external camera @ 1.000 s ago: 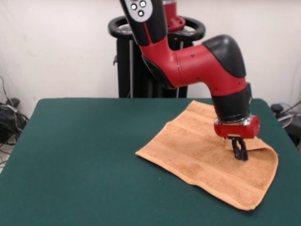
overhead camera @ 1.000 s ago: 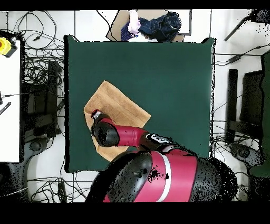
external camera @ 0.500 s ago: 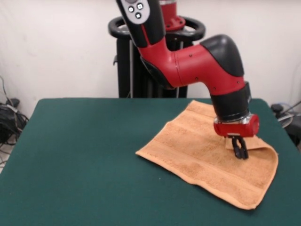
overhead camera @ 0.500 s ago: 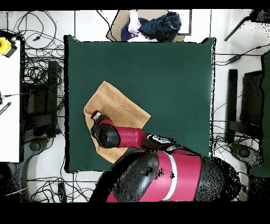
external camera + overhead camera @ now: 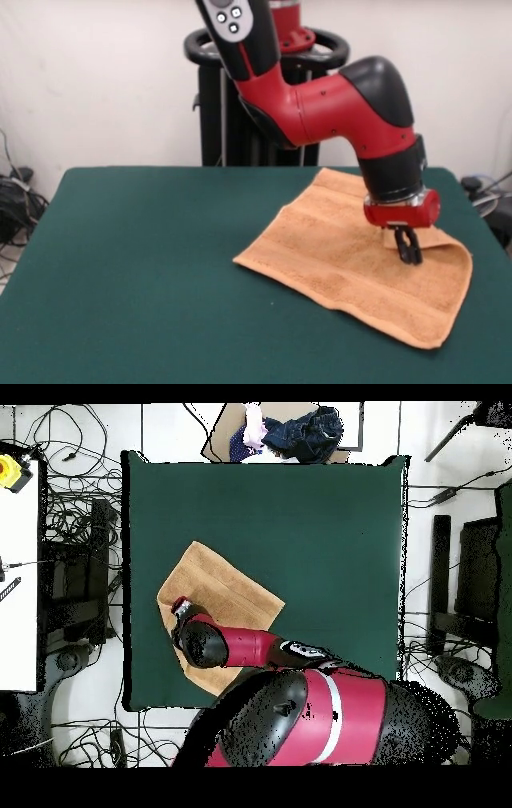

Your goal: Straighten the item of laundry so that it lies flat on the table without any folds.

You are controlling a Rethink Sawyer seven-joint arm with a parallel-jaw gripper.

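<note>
The orange-tan towel [image 5: 344, 264] lies on the right part of the green table [image 5: 144, 264]. Its right corner is folded over onto itself in a flap. My gripper [image 5: 409, 254] points down at a slant over that flap, and its fingers are pinched together on the fold. In the overhead view the towel [image 5: 215, 584] lies near the table's left edge [image 5: 320, 534], and my arm covers its lower part and hides the gripper.
The black pedestal [image 5: 240, 104] stands behind the table's far edge. The towel's right corner is close to the table's right edge. In the overhead view a pile of clothes, some dark blue [image 5: 295, 429], is at the table's top edge, and cables lie on the floor around it.
The gripper has moved slightly towards the pedestal, still pinched on the fold. The towel has shifted a little with it; its near corner has drawn back from the front edge.
</note>
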